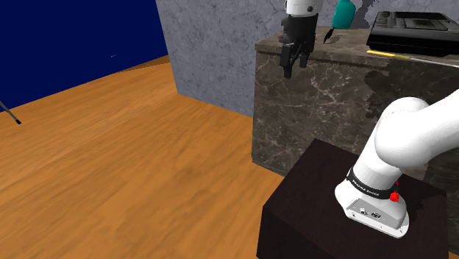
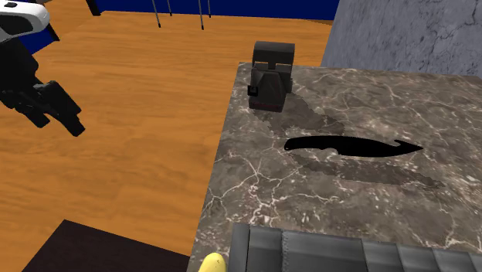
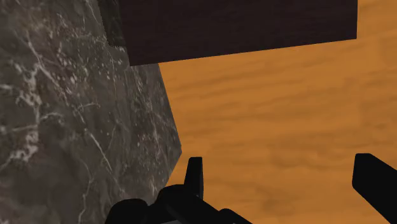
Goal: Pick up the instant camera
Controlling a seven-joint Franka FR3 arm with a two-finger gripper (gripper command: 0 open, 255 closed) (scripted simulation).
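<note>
A dark, boxy instant camera (image 2: 272, 76) is seen upright at the marble counter's (image 2: 255, 178) corner. The black gripper (image 2: 58, 116) is held spread and empty beyond the counter's edge. The camera is judged rigid, light and smooth, best clasped across its flat sides.

A yellow thing (image 2: 212, 264) at the surface's (image 2: 347, 209) edge is cropped below; a teal thing (image 1: 343, 13) is cropped above.

White arm (image 1: 412, 140), black band (image 1: 370, 184), red knob (image 1: 395, 196); black fingers (image 3: 375, 181).
</note>
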